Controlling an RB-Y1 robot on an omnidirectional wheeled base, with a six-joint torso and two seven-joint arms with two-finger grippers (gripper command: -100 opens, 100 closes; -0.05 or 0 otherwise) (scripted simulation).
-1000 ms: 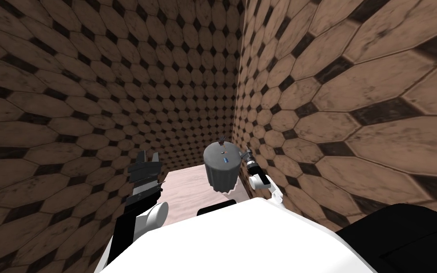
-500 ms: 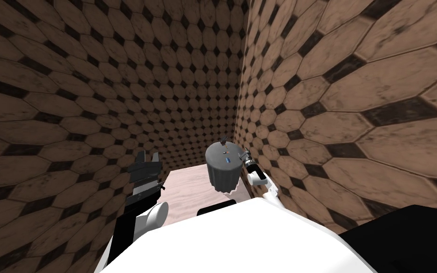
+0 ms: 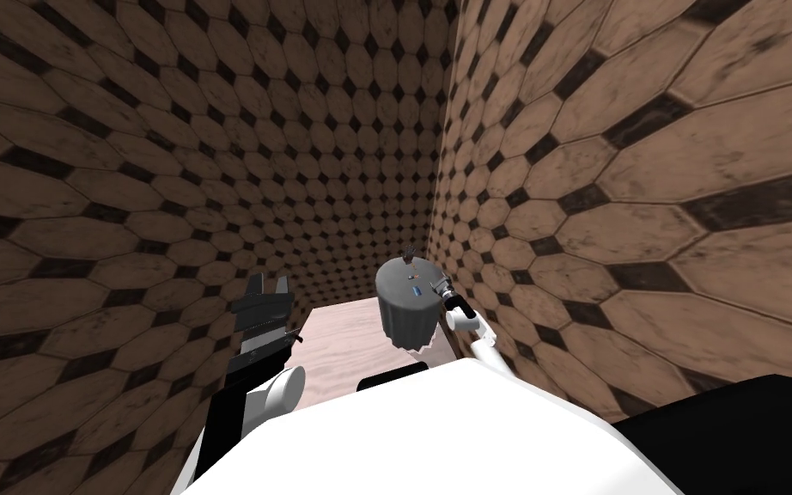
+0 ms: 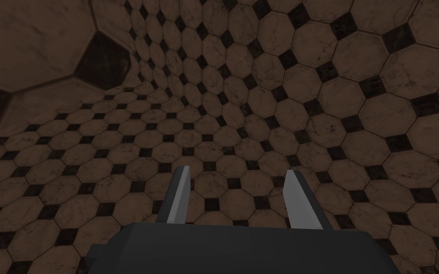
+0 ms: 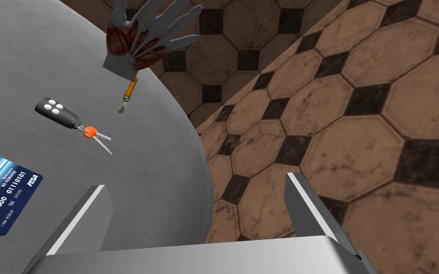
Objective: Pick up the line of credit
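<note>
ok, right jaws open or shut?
Open. Right gripper jaws stand wide apart, nothing between them; the blue card lies flat on the grey tabletop.

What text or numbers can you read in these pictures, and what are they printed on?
"01101000 01110101": on the blue card lying on the grey round top.
"PISA": same card.
The card's smaller lines: too small to read.

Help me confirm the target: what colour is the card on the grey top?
The card is blue with white print; see right wrist view.
</note>
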